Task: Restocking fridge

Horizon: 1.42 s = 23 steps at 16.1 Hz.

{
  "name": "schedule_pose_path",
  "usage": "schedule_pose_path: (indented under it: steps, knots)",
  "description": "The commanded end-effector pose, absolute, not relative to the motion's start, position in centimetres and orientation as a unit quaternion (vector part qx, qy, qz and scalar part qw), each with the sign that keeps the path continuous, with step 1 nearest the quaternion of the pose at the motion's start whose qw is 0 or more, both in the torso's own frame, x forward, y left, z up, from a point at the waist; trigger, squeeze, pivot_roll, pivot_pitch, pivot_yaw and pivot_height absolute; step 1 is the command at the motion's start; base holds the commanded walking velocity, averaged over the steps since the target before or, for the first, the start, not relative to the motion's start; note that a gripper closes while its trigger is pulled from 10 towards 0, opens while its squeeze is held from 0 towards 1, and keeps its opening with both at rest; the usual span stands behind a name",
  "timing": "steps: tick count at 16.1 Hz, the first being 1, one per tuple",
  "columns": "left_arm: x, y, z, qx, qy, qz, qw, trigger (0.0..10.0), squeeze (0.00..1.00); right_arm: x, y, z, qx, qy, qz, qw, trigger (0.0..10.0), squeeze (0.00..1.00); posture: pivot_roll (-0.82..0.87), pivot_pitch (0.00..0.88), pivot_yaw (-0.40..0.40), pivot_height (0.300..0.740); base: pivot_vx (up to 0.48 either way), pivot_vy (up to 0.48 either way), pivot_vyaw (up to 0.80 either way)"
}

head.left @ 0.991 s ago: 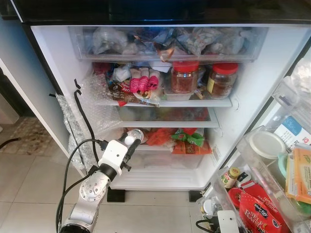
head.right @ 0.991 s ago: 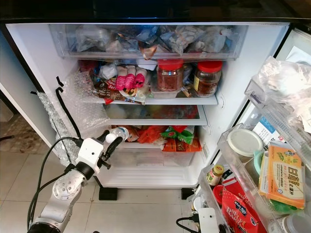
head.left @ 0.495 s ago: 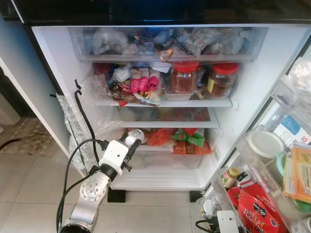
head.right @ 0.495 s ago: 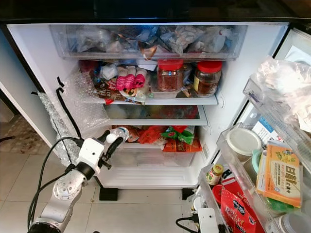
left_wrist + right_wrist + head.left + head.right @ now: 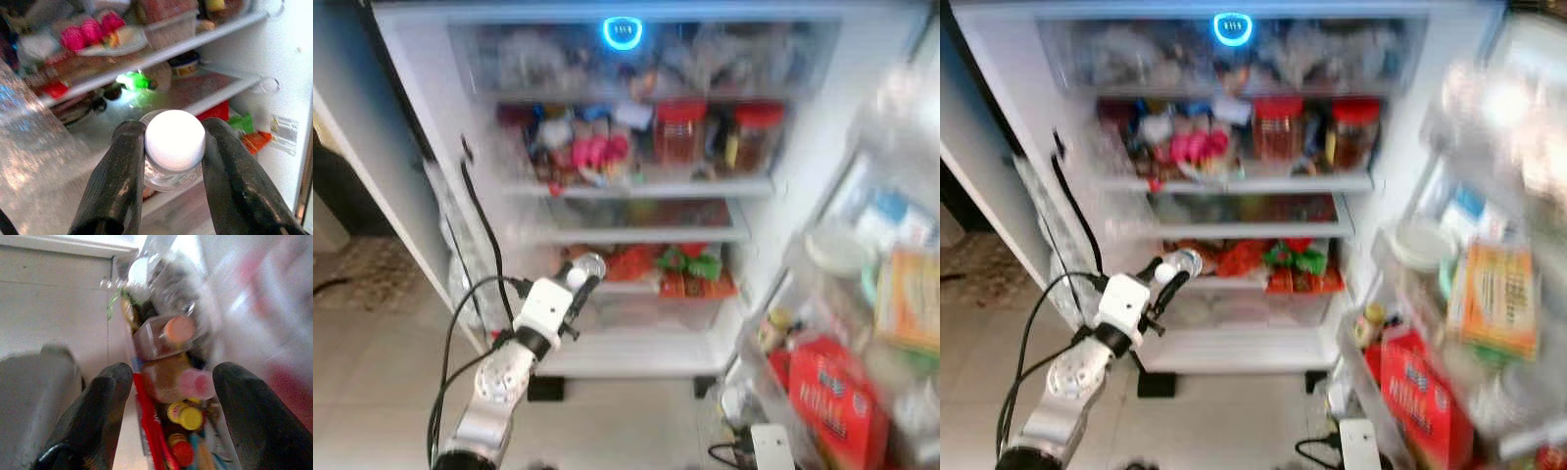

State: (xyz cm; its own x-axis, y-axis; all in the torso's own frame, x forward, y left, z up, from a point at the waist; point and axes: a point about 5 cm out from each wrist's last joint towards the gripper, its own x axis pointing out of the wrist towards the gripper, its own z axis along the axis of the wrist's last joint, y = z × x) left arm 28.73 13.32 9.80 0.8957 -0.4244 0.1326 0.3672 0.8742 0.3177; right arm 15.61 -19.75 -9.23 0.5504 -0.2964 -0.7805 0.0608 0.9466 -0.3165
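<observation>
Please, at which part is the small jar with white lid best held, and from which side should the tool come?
Probably at the white lid itself, from the sides, as the left tool holds the jar now: one black finger on each flank. The jar is round and the wider lid forms a lip above the fingers, which should stop it slipping down.

Head pair high, angled down into the open fridge [image 5: 636,196]; wrist cameras close along their jaws.

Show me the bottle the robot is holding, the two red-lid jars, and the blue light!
bottle [image 5: 174,137], left wrist view, on its white cap
red-lid jars [image 5: 1277,129], right eye view, left jar's body
blue light [image 5: 622,32], left eye view, ring's centre
</observation>
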Motion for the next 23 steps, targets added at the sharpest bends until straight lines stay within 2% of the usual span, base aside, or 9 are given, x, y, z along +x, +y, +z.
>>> schedule_pose_path:
  steps: [1, 16, 23]
  knots:
    - [28.8, 13.3, 10.0, 0.150, -0.100, -0.207, 0.962, 10.0, 0.00, 15.2, -19.7, -9.4, -0.114, 0.465, -0.100, 0.872, 10.0, 0.00, -0.12, 0.053, -0.003, 0.603, 0.000, 0.000, 0.00]
    - [28.9, 13.3, 10.8, 0.153, -0.115, -0.201, 0.961, 10.0, 0.00, 15.5, -19.5, -9.2, -0.095, 0.442, -0.098, 0.887, 10.0, 0.00, -0.12, 0.055, -0.002, 0.603, 0.000, 0.000, 0.00]
    - [29.3, 12.3, 14.0, 0.219, -0.194, -0.193, 0.936, 10.0, 0.00, 15.9, -19.0, -8.9, -0.048, 0.410, -0.074, 0.908, 10.0, 0.00, -0.12, 0.055, -0.001, 0.603, 0.000, 0.000, 0.00]
